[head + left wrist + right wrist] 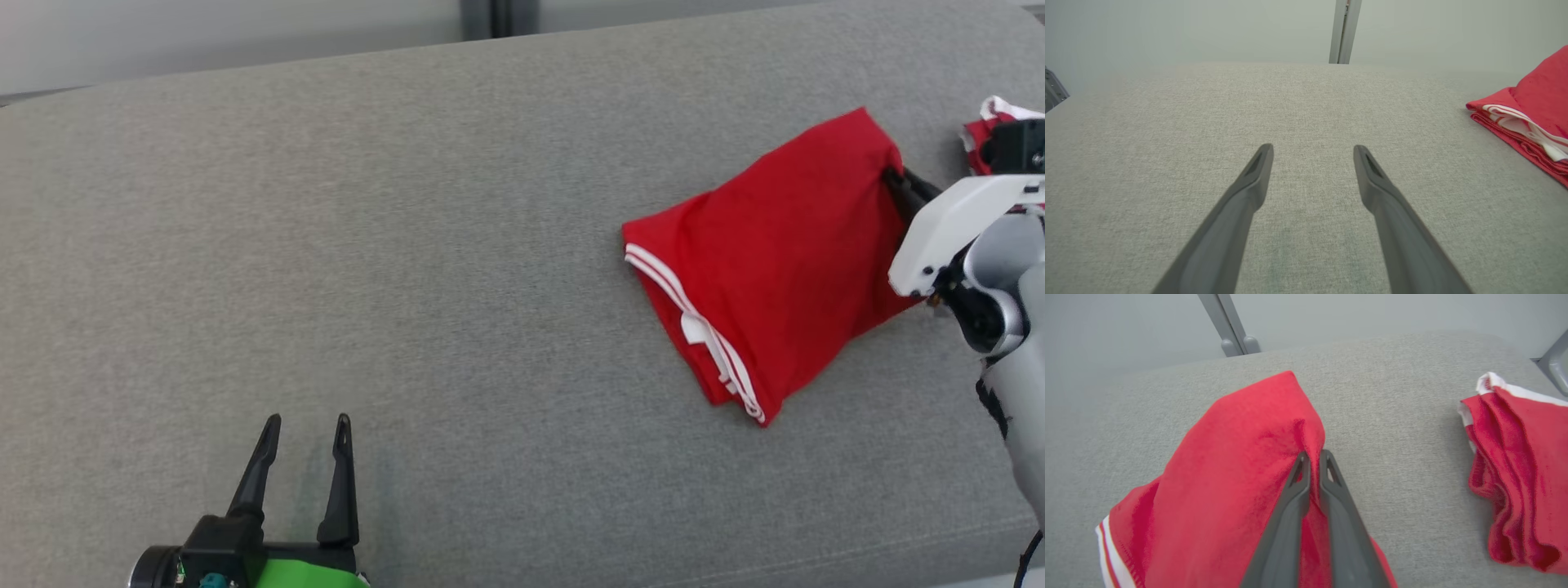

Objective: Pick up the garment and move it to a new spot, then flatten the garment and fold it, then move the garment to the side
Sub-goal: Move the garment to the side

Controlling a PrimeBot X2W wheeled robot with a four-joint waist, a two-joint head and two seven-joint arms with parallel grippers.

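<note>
Jaws of the left gripper (309, 420) are standing wide apart over the bare grey cushion (408, 245), near left. Further right, the folded red garment (767, 261) is lying soft and light, likely drooping once lifted. The right gripper (1314, 454) is pinching its far right edge, a sensible hold. That wrist view is showing a second red bundle (1515, 465) in part, while the head view is showing less of it.

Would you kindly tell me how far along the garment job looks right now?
Done: the red garment looks folded, its white-striped hems stacked. In hand: the right gripper is shut on its edge, tenting the cloth upward. Remaining: carrying it aside, possibly toward the second red garment. The left gripper stands open, apart from it.
</note>
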